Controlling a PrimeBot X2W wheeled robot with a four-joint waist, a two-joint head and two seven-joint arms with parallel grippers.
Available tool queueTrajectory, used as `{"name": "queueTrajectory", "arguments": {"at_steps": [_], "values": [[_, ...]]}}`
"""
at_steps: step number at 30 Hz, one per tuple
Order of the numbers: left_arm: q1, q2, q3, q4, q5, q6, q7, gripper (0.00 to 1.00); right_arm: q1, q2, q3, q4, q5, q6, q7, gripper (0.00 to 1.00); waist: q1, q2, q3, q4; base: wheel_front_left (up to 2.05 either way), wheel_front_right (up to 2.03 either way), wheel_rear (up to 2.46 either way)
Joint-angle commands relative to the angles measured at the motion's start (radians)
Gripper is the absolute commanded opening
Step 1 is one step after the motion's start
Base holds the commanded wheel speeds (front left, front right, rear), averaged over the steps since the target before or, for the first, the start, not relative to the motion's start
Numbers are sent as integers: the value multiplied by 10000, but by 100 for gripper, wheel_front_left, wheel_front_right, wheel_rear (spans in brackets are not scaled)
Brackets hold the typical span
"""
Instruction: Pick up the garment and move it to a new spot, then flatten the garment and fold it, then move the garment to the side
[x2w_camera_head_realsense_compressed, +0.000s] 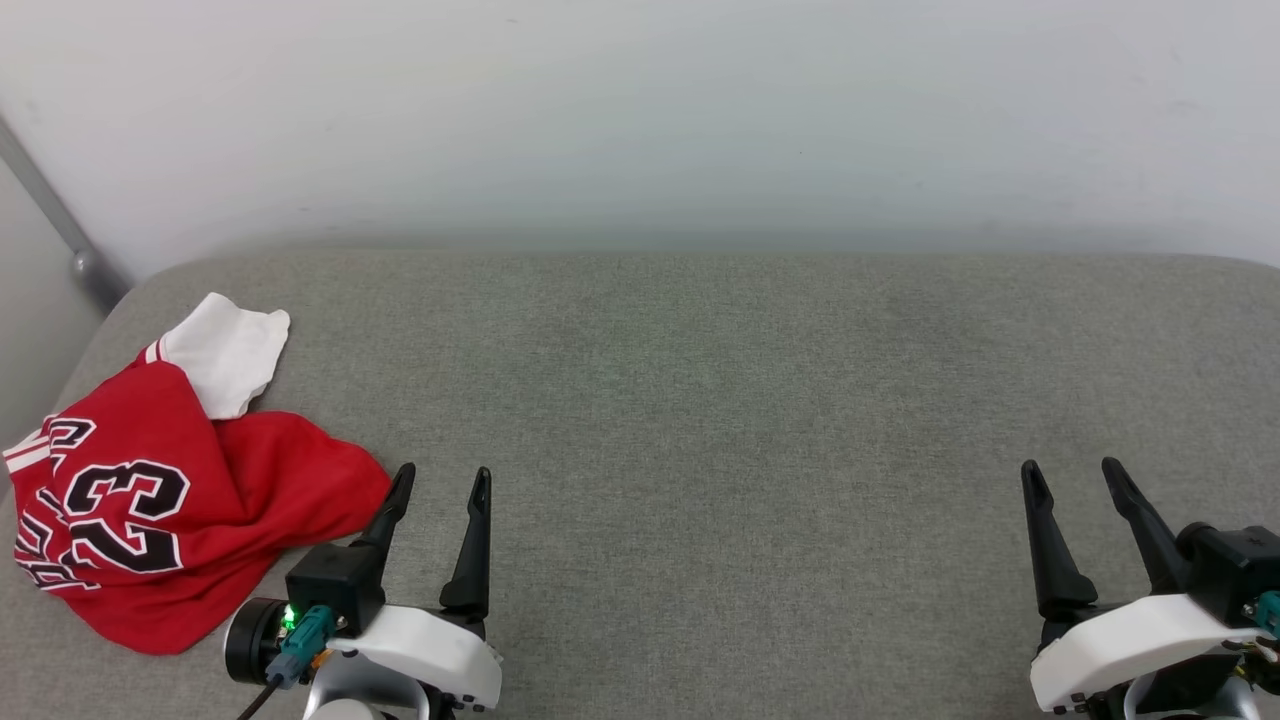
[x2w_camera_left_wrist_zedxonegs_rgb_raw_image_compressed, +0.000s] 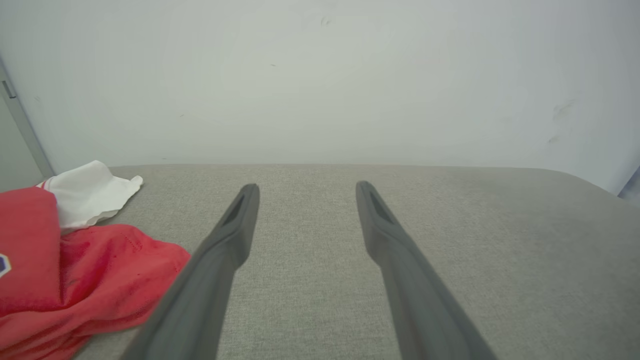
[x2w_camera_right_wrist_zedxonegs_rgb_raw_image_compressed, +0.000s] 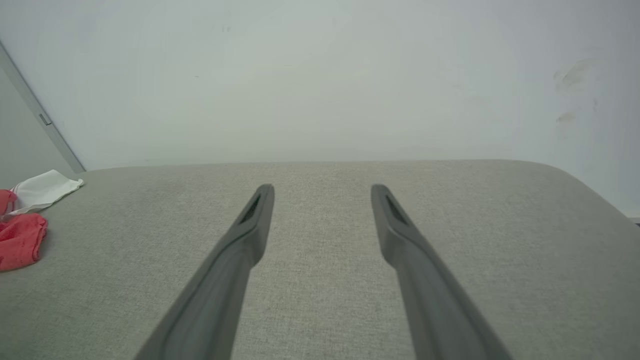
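1. Head view: The garment (x2w_camera_head_realsense_compressed: 150, 500) lies crumpled at the far left of the cushion (x2w_camera_head_realsense_compressed: 700, 400), "23" facing up, one white sleeve (x2w_camera_head_realsense_compressed: 225, 350) flopped toward the wall (x2w_camera_head_realsense_compressed: 640, 120). Your left gripper (x2w_camera_head_realsense_compressed: 443, 473) hovers just beside the red hem, fingers apart and empty. Your right gripper (x2w_camera_head_realsense_compressed: 1071, 467) waits well apart on the opposite side, also spread and holding nothing.

2. Left wrist view: The left gripper (x2w_camera_left_wrist_zedxonegs_rgb_raw_image_compressed: 307, 186) points over bare cushion, fingers parted, while the garment (x2w_camera_left_wrist_zedxonegs_rgb_raw_image_compressed: 90, 270) sits low to its left, off the line between them. Close here and you likely pinch only air, so swing left first. Bite too deep into the heap and you may catch several layers, and the garment would come up as a wad that is hard to flatten.

3. Right wrist view: The right gripper (x2w_camera_right_wrist_zedxonegs_rgb_raw_image_compressed: 322, 187) is spread over bare cushion, and the garment (x2w_camera_right_wrist_zedxonegs_rgb_raw_image_compressed: 20, 240) is a small red-and-white patch at the far left. That is a long reach. The heap looks close to the cushion's left edge, so a nudge or drag that way could push it off.
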Motion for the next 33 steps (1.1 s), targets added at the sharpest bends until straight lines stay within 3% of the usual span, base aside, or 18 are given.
{"name": "queueTrajectory", "arguments": {"at_steps": [1,17,33], "values": [[-113,0,-13,17,222,-45,-74,100,46,22,-43,-122,-230,-3,-38,100,0,0,0,13,0,0,0],[-176,-179,58,506,706,-213,-364,100,263,25,-127,-407,-1234,-3,-72,100,0,0,-70,97,0,0,0],[-240,-350,247,936,460,-284,-422,100,198,26,-177,-207,-1069,-3,-138,100,0,0,-87,89,0,0,0]]}}
